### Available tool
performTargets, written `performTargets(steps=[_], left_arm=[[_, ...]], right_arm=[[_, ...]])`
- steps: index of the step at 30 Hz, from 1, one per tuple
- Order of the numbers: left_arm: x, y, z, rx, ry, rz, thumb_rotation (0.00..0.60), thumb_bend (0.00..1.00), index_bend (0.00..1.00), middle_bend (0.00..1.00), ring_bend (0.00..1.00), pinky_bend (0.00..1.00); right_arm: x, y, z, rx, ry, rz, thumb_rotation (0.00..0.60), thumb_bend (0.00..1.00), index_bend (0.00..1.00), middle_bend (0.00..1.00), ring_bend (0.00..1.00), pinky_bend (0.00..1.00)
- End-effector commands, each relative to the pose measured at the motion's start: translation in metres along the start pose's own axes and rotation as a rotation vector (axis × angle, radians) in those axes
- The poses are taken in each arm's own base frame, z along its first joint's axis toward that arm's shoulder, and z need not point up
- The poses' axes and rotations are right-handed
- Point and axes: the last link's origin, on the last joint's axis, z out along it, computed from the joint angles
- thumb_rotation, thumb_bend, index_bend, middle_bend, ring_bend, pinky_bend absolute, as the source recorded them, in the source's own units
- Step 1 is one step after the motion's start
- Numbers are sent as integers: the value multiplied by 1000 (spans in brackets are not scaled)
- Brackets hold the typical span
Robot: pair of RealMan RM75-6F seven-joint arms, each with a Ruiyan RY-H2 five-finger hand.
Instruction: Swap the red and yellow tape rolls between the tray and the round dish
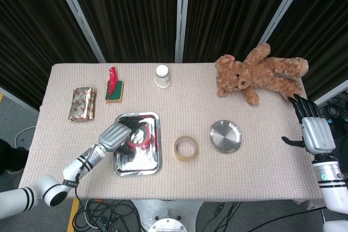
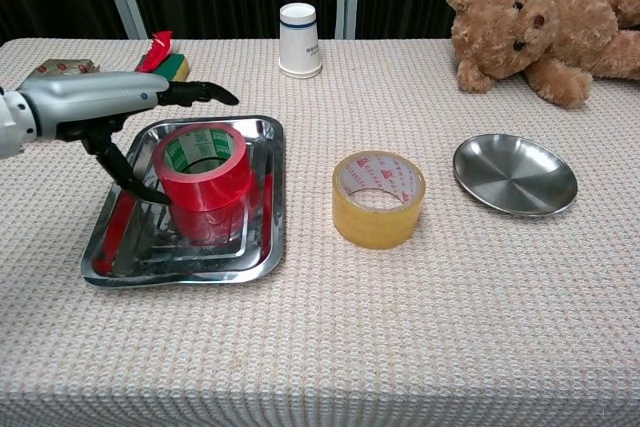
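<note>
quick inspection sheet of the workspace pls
surface: table under a beige woven cloth
job's things: red tape flat in the tray; yellow tape on the cloth between tray and dish; dish holds nothing
clutter: cup, teddy bear, sponge with a red thing on it, wrapped packet
hands: left hand over the tray with fingers spread above the red tape, thumb down beside it, no grip seen; right hand open, off the table's right edge
cables: bundles on the floor below the front edge and at the right
surroundings: dark curtain panels behind
</note>
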Motion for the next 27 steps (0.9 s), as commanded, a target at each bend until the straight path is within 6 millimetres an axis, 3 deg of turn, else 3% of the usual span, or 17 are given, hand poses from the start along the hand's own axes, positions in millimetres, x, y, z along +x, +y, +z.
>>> performTargets(steps=[1, 9, 19, 27], left_arm=[[-3, -3, 10, 12, -29, 10, 600, 106, 15, 0, 0, 85], [-1, -7, 19, 25, -44, 19, 600, 193, 38, 59, 1, 111], [0, -5, 25, 31, -28, 34, 600, 243, 186, 231, 151, 251], [33, 7, 29, -17, 69, 67, 600, 244, 190, 239, 158, 255]], right_arm=[[1, 4, -1, -6, 1, 3, 600, 0, 0, 0, 0, 0], [-6, 23, -2, -64, -19, 4, 600, 0, 0, 0, 0, 0], [-10, 33, 3, -91, -24, 18, 600, 0, 0, 0, 0, 0], [-3, 35, 0, -94, 5, 27, 600, 0, 0, 0, 0, 0]])
